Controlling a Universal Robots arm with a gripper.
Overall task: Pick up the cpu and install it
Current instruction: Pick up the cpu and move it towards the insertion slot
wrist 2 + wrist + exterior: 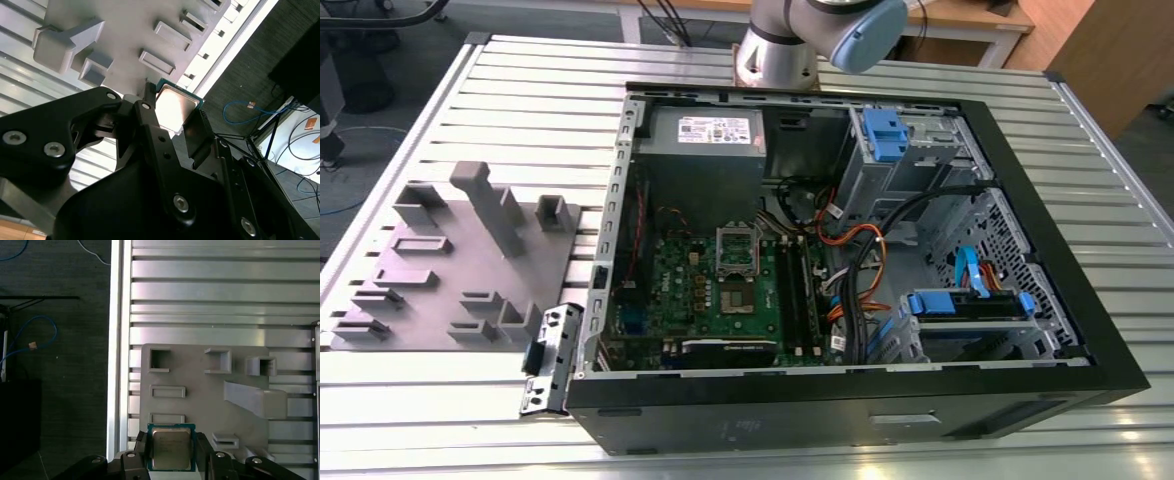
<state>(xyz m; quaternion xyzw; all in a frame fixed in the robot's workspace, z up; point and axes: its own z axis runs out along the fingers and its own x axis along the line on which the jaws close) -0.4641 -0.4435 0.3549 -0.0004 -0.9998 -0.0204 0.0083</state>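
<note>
Gripper (172, 452) fingers (202, 449), set just a chip's width apart, are pinching the cpu (171, 446) by two opp. edges, metal top showing in both wrist views. Cpu is hanging over grey tray (200, 400) on slatted table (200, 290); in the exterior view, arm (807, 40) is standing beyond pc case (854, 410).

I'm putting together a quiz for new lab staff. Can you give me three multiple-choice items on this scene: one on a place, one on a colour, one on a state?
1. Where is the cpu?
A lying on the floor
B held in the gripper
C seated in a socket

2. What colour is the tray?
A grey
B red
C green

3. How is the computer case?
A closed
B side open
C upside down

Answers:
1 B, the fingers flank the cpu in both wrist views.
2 A, the moulded tray is plain grey.
3 B, its inside shows in the exterior view.
</note>
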